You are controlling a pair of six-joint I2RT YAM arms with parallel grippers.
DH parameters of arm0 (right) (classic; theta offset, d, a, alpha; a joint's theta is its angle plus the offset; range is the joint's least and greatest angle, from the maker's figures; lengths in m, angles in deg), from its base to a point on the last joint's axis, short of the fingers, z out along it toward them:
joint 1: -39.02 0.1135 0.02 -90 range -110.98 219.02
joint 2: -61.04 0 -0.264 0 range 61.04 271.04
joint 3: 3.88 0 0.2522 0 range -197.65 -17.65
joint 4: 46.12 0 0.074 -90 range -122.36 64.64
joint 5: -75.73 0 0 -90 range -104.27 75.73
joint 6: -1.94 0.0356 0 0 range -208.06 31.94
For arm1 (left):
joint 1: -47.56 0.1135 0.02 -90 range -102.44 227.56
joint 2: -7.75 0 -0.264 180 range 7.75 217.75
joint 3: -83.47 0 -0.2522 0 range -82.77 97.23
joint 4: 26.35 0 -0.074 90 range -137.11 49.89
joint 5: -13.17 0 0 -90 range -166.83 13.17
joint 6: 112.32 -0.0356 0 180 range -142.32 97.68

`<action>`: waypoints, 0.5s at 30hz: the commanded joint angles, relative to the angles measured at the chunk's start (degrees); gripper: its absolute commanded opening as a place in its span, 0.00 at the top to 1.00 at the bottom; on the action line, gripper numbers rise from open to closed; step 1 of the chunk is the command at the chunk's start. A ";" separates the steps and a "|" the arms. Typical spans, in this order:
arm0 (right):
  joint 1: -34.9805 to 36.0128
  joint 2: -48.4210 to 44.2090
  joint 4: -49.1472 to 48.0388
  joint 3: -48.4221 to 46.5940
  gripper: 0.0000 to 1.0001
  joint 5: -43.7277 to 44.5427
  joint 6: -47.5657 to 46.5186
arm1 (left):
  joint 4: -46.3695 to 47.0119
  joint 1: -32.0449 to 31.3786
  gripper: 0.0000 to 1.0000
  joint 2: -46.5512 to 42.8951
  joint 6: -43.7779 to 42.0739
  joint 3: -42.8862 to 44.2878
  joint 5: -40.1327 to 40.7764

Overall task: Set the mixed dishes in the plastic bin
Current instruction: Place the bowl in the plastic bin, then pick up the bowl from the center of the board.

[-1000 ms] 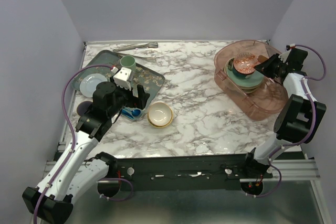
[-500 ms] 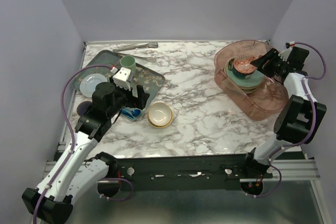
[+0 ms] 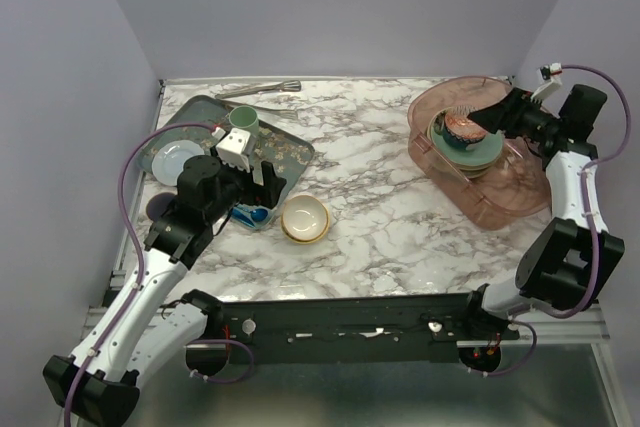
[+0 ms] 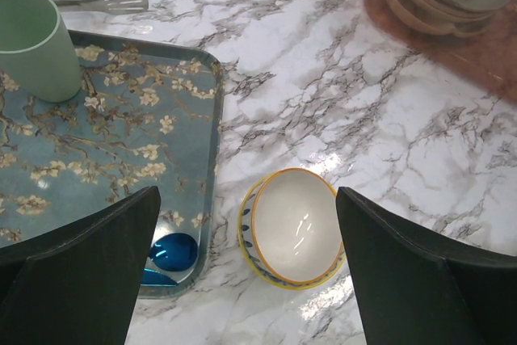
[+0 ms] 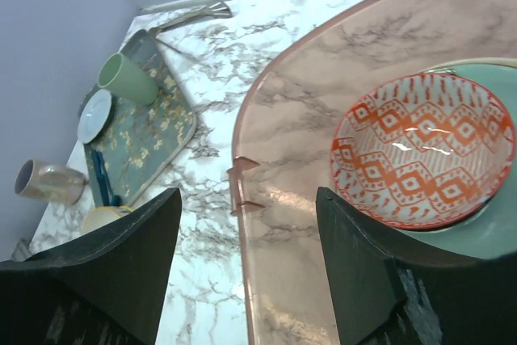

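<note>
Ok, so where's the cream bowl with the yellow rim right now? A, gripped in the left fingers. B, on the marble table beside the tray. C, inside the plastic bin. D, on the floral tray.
B: the bowl sits on the marble table just off the corner of the tray, and the left fingers are open and not touching it.

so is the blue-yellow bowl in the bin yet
Out: the bowl sits on the marble table beside the floral tray, apart from the bin.
</note>
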 commanded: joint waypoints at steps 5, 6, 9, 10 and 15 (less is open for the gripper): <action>-0.29 -6.76 -0.51 2.32 0.25 -9.33 -2.83 | 0.55 0.57 0.01 0.97 0.60 -1.46 -3.02; -0.29 -7.20 -0.51 2.50 0.25 -9.86 -2.91 | 0.55 0.57 0.01 1.15 0.69 -1.46 -3.54; 0.33 -9.83 0.20 3.02 0.25 -11.18 -3.70 | -0.15 0.57 0.01 2.46 0.78 -0.94 -4.60; 0.68 -10.72 0.37 3.20 0.25 -11.36 -3.97 | -0.24 0.57 0.01 2.90 0.78 -0.85 -5.03; 5.24 -15.99 3.80 3.81 0.23 -10.57 -7.65 | -0.24 0.57 0.01 3.35 0.78 -0.93 -6.00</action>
